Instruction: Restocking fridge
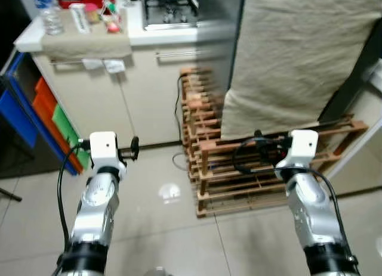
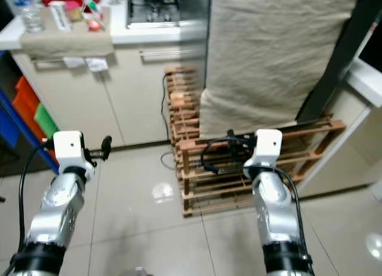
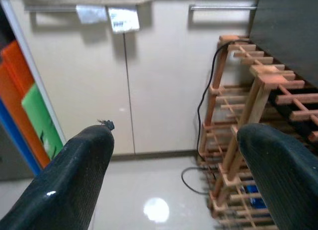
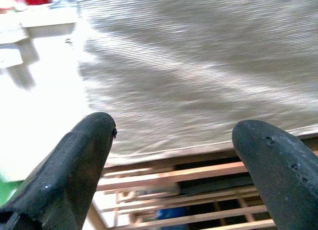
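Note:
Both silver arms reach forward over the tiled floor. My left gripper (image 3: 174,135) is open, its black fingers (image 3: 74,175) spread wide toward the cream cabinet doors (image 1: 131,97). My right gripper (image 4: 174,125) is open too and holds nothing; its fingers (image 4: 268,160) point at a beige cloth (image 1: 298,55) draped over a tall unit. On the counter at the back left stand a clear water bottle (image 1: 52,16), a white carton (image 1: 79,18) and small red items (image 1: 112,27). Whether the draped unit is the fridge cannot be told.
A low wooden slatted rack (image 1: 239,168) stands on the floor under the cloth, just ahead of my right arm. A black cable (image 1: 178,109) hangs beside it. A gas hob (image 1: 170,8) sits on the counter. Blue, orange and green flat boards line the left.

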{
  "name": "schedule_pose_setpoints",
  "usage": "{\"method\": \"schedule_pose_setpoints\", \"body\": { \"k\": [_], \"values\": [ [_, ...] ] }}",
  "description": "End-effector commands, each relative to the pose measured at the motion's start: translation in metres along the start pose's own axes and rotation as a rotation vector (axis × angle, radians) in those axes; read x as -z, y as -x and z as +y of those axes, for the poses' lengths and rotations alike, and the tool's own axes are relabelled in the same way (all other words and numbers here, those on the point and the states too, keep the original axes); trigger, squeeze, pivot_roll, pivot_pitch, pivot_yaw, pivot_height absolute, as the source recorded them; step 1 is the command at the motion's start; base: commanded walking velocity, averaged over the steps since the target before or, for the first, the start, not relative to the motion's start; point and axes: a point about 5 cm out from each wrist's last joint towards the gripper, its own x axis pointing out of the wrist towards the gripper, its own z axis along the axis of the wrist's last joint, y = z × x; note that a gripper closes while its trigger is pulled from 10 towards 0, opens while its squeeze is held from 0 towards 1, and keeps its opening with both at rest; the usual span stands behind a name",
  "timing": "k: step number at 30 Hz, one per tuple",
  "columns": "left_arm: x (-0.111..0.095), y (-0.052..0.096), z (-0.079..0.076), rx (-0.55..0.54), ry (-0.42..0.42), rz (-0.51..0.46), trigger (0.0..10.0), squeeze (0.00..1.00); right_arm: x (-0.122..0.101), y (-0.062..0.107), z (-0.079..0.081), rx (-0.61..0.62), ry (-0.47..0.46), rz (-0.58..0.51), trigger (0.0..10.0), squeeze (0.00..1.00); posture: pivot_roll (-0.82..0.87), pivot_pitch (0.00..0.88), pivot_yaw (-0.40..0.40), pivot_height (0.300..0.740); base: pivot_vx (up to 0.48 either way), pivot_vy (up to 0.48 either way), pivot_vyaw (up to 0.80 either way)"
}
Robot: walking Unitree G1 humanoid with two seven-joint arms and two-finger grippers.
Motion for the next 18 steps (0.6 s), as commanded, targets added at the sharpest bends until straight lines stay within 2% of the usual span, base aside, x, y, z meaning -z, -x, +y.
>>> {"method": "schedule_pose_setpoints", "body": {
  "k": [1,2,4,5,6,7,9,10,14,18],
  "values": [
    [-0.006,0.001,-0.009,0.032,0.008,-0.019,10.0,0.0,0.005,0.003,0.002,-0.008,-0.008,0.006,10.0,0.05,-0.07,0.0,0.026,0.74,0.0,0.0,0.0],
    [-0.011,0.003,-0.009,0.041,0.002,-0.042,10.0,0.0,0.008,0.003,0.005,-0.018,-0.013,0.013,10.0,0.14,-0.06,0.0,0.025,0.74,0.0,0.0,0.0],
    [-0.012,0.004,-0.009,0.041,-0.005,-0.048,10.0,0.0,0.01,0.003,0.005,-0.018,-0.016,0.016,10.0,0.14,-0.06,0.0,0.024,0.74,0.0,0.0,0.0],
    [-0.013,0.004,-0.008,0.042,-0.022,-0.056,10.0,0.0,0.013,0.003,0.007,-0.023,-0.019,0.025,10.0,0.19,-0.05,0.0,0.019,0.74,0.0,0.0,0.0],
    [-0.013,0.004,-0.008,0.042,-0.022,-0.056,10.0,0.0,0.013,0.003,0.007,-0.023,-0.019,0.025,10.0,0.19,-0.05,0.0,0.019,0.74,0.0,0.0,0.0],
    [-0.016,0.005,-0.008,0.042,-0.032,-0.073,10.0,0.0,0.015,0.004,0.011,-0.044,-0.023,0.027,10.0,0.26,-0.05,0.0,0.01,0.74,0.0,0.0,0.0],
    [-0.019,0.005,-0.008,0.033,-0.039,-0.087,10.0,0.0,0.015,0.004,0.014,-0.073,-0.025,0.024,10.0,0.3,-0.04,0.0,0.003,0.74,0.0,0.0,0.0],
    [-0.022,0.006,-0.008,0.026,-0.014,-0.101,10.0,0.0,0.014,0.004,0.016,-0.084,-0.018,0.024,10.0,0.38,-0.04,0.0,0.0,0.74,0.0,0.0,0.0],
    [-0.026,0.008,-0.007,0.029,0.042,-0.115,10.0,0.0,0.013,0.004,0.016,-0.099,-0.008,0.023,10.0,0.39,-0.04,0.0,-0.001,0.74,0.11,0.0,0.0],
    [-0.026,0.003,0.0,-0.021,0.014,-0.094,10.0,0.0,0.012,0.001,0.017,-0.118,0.019,0.018,10.0,0.37,-0.05,0.0,0.006,0.74,0.394,0.219,0.0]
  ]
}}
